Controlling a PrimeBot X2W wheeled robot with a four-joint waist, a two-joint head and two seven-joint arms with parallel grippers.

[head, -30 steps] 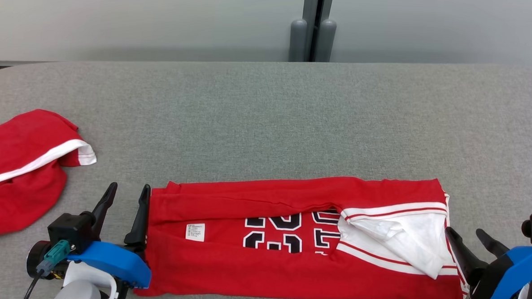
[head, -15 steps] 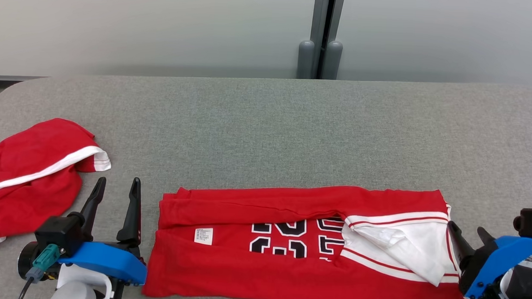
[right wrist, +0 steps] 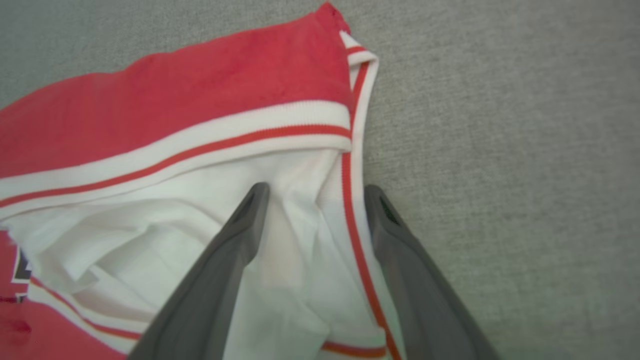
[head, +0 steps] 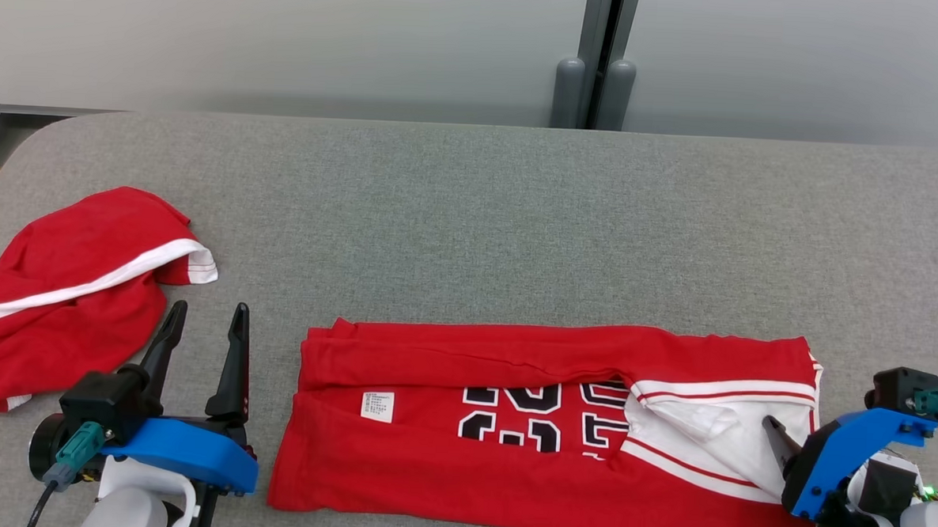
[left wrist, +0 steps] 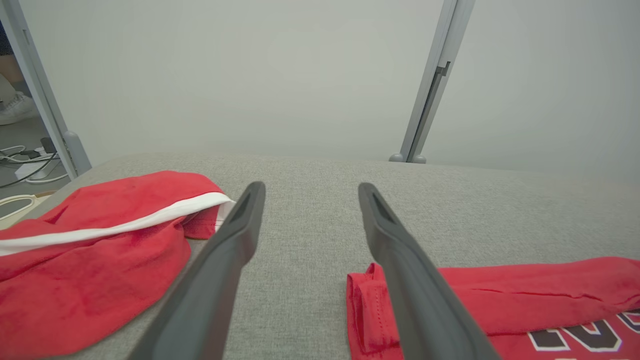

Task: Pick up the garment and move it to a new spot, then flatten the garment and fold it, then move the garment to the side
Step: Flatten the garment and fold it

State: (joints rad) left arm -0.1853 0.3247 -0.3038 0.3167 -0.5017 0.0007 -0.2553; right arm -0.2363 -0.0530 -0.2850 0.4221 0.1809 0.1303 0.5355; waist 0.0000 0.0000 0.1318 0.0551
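Observation:
The garment (head: 507,471) is a red jersey with black numbers and white trim, folded into a long strip near the table's front edge. Its left end shows in the left wrist view (left wrist: 500,300). My left gripper (head: 208,309) is open and empty above the table, a short way left of that end, fingers (left wrist: 240,225) spread over bare cloth. My right gripper (right wrist: 315,189) is open over the garment's right end (right wrist: 200,100). One finger is over the white lining (head: 746,442), the other beyond the striped edge. Whether they touch the cloth I cannot tell.
A second red garment with a white band (head: 72,294) lies crumpled at the table's left edge, close to my left gripper (left wrist: 90,250). The grey fabric table (head: 471,216) stretches back to a pale wall with a grey post (head: 596,63).
The head camera has shifted. My left gripper has drawn away from the garment's left end to the left. My right gripper has tipped in over the garment's right end.

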